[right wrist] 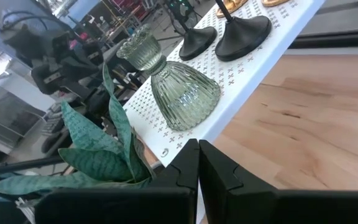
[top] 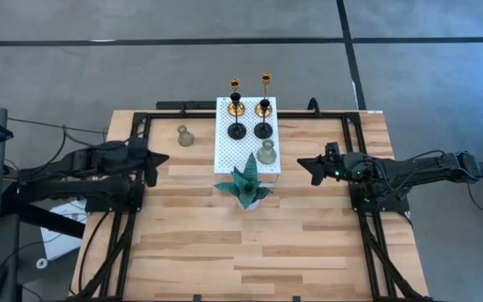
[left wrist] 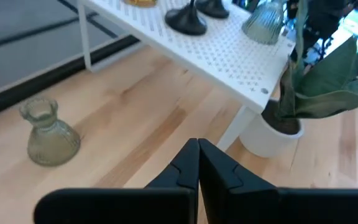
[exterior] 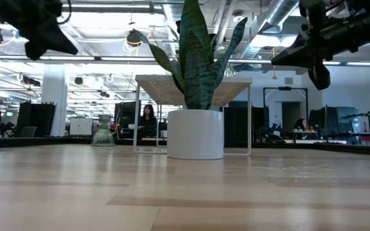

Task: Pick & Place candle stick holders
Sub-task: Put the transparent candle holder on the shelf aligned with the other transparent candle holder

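A: High view: white perforated board (top: 225,151) at 12 o'clock of table centre carries 2 gold holders (top: 235,106), 2 black holders (top: 236,131) and 1 grey-green bell holder (top: 266,153) at its 5 o'clock corner. Second bell holder (top: 185,136) sits on the table (top: 191,235), at 9 o'clock of the board. Looks like 5 of 6 placed, 1 left.

B: Grippers?

A: Left gripper (top: 164,159) at 9 o'clock, right gripper (top: 303,164) at 3 o'clock, both clear of everything.

B: Low view?

A: Snake plant (exterior: 198,64) in its pot centre, loose bell holder (exterior: 103,133) beyond it at 9 o'clock.

B: Wrists?

A: Left wrist: fingers (left wrist: 188,168) pressed together, empty, loose holder (left wrist: 47,134) near. Right wrist: fingers (right wrist: 188,168) closed, empty, facing the bell holder (right wrist: 176,84) on the board.
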Robot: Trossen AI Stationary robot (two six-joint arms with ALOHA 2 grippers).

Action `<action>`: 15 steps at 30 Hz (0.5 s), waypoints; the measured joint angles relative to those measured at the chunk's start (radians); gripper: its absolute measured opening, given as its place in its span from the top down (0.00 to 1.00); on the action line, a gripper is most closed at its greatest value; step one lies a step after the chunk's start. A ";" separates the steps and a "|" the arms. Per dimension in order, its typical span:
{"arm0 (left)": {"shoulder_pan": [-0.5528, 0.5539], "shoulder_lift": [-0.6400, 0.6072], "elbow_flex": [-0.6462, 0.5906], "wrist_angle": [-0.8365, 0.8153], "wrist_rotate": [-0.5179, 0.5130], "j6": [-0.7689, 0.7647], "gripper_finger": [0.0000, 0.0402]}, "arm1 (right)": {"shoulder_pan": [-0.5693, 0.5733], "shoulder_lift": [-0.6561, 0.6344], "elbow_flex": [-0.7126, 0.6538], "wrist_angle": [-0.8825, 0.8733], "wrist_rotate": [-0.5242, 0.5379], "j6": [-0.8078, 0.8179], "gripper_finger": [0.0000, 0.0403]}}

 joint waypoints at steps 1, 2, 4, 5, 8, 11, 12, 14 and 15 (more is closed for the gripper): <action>-0.011 -0.017 0.000 -0.007 -0.017 0.000 0.99 | 0.000 0.000 0.000 0.000 0.000 0.010 1.00; -0.020 -0.032 0.000 -0.020 -0.034 -0.004 0.99 | 0.000 0.000 0.000 0.000 0.000 0.017 1.00; -0.035 -0.050 -0.007 -0.037 -0.071 -0.022 0.99 | 0.000 0.000 0.000 0.000 0.000 0.018 1.00; -0.040 -0.058 -0.016 -0.037 -0.080 -0.030 0.99 | 0.000 0.000 0.000 0.000 0.000 0.018 1.00; -0.054 -0.067 -0.071 -0.029 -0.104 -0.060 0.99 | 0.000 0.000 0.000 0.000 0.000 0.018 1.00; -0.074 -0.054 -0.150 0.006 -0.134 -0.102 0.99 | 0.000 0.000 0.000 0.000 0.000 0.018 1.00; -0.084 -0.043 -0.163 0.065 -0.145 -0.100 0.99 | 0.000 0.000 0.000 0.000 0.000 0.018 1.00; -0.112 -0.024 -0.192 0.196 -0.187 -0.118 0.99 | 0.000 0.000 0.000 0.000 0.000 0.018 1.00; -0.126 -0.010 -0.208 0.252 -0.212 -0.126 0.99 | 0.000 0.000 0.000 0.000 0.000 0.018 1.00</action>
